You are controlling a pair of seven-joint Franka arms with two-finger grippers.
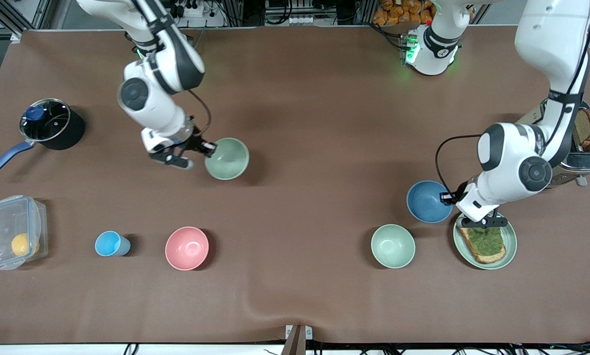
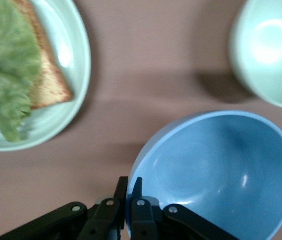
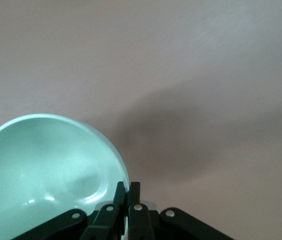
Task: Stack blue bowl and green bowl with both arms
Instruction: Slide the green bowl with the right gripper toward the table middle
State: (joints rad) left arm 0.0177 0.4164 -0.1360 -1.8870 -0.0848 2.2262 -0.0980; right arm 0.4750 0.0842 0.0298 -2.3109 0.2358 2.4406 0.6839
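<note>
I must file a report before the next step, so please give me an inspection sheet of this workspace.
Surface: brown cloth table, wrinkled at the camera edge.
Job's things: blue bowl and green bowl, each gripped at the rim.
Clutter: second green bowl, pink bowl, light-blue cup, pot, plastic box, plate with toast, toaster.
Grippers: left gripper shut on blue bowl; right gripper shut on green bowl.
Cables: one black cable on each wrist.
Surroundings: snack bags and power strips by the bases.
</note>
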